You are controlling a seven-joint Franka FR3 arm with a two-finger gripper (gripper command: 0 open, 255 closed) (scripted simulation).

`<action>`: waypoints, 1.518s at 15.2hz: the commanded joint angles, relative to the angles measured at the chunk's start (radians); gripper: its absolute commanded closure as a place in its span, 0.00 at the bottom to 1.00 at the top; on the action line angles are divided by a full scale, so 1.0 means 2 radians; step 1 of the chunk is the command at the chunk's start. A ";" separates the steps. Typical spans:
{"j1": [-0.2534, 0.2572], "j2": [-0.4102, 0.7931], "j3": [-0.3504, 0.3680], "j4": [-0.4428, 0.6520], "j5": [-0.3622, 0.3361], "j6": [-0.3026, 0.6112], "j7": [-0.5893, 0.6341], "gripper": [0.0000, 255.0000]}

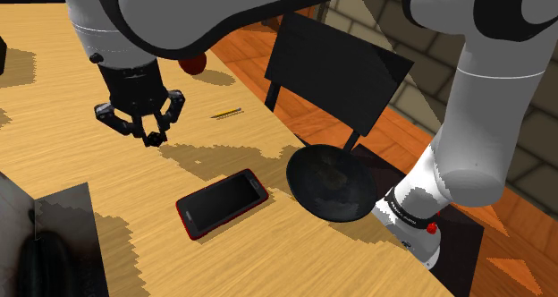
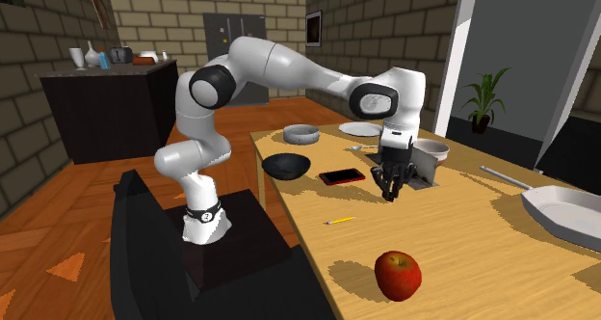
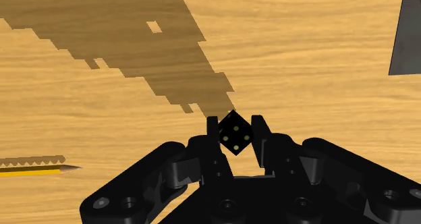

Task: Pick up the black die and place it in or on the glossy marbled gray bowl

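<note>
Well apart from the bowl (image 1: 335, 190), toward the shoulder view's left, the gripper (image 1: 150, 134) is seen hanging over the wooden surface (image 1: 80, 156). The fingers (image 3: 260, 136) are closed on the black die (image 3: 235, 136), which is pinched at the very tips and turned so that one corner points away from the hand; pale pips are visible on two faces. By the offset of the shadow on the wood, the die is judged to be clear of the surface, though this cannot be confirmed.

A red-edged phone (image 1: 222, 202) lies between the bowl and the gripper, just beside the bowl. A yellow pencil (image 1: 226, 114) lies farther from the bowl, off the direct line.

The step in hand is judged to be the carry. Because the die is held only by the tips and on a slant, the grip should be kept firm and the travel smooth, with no sharp turns of the wrist. Enough height should be kept for the phone and then the bowl's rim to be passed over. The hand should be brought over the middle of the bowl and lowered close to its dark, mottled inside before release, so that the die is not bounced out over the low wall.
</note>
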 commanded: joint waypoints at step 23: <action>-0.034 -0.108 0.020 0.004 0.068 -0.089 -0.030 1.00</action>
